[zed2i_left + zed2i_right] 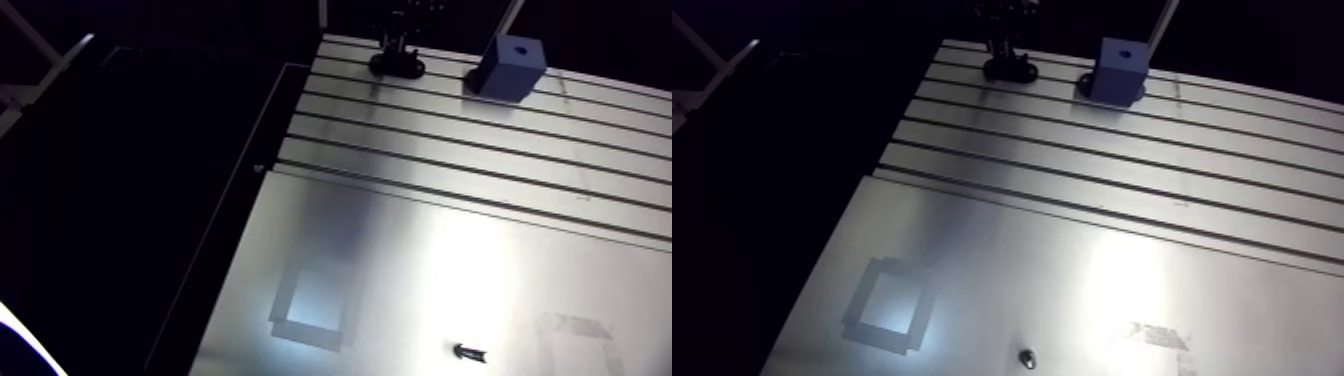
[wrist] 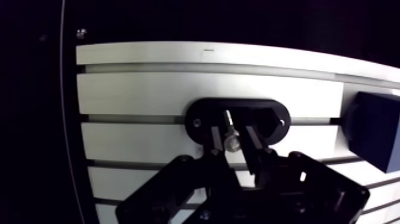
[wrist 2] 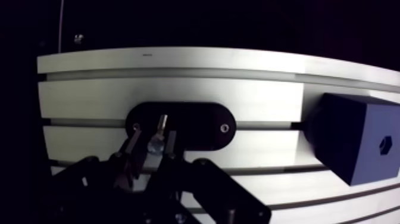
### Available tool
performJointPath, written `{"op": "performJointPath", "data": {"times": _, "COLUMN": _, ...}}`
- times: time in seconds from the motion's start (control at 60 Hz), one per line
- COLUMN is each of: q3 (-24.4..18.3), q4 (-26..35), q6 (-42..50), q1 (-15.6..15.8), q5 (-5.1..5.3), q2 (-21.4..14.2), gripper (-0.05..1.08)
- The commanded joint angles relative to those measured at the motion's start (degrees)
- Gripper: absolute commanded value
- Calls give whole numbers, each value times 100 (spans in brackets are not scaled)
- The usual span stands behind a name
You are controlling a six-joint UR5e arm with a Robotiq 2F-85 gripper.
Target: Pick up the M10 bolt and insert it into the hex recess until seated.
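Two jaws stand open around the M10 bolt (image 2: 231,142), a short silvery piece whose bright round end faces you, over a black oval plate (image 3: 196,122) on the slotted bench (image 1: 450,200). You have bare bench between the plate and the nearby blue block (image 3: 351,140) with its hex recess (image 3: 385,145). The bench edge runs ahead of the jaws. Most of the bolt's shank is hidden between them.

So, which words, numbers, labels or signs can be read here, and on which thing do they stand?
None can be read in any view.
One tiny dark mark on the table's far rail: too small to read.
The blue block and the black oval plate: no lettering shows.
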Motion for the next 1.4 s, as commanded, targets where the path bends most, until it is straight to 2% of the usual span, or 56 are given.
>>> {"op": "performJointPath", "data": {"times": 0.017, "q3": 3, "q4": 2, "q6": 0, "q1": -3, "q5": 0, "q2": -4, "gripper": 67}}
{"op": "performJointPath", "data": {"times": 0.633, "q3": -5, "q4": 45, "q6": 0, "q1": -3, "q5": 0, "q2": 5, "gripper": 69}}
{"op": "performJointPath", "data": {"times": 1.1, "q3": -30, "q4": 46, "q6": -9, "q1": -3, "q5": 8, "q2": -4, "gripper": 75}}
{"op": "performJointPath", "data": {"times": 1.4, "q3": -82, "q4": 80, "q6": -26, "q1": -30, "q5": 9, "q2": -114, "gripper": 78}}
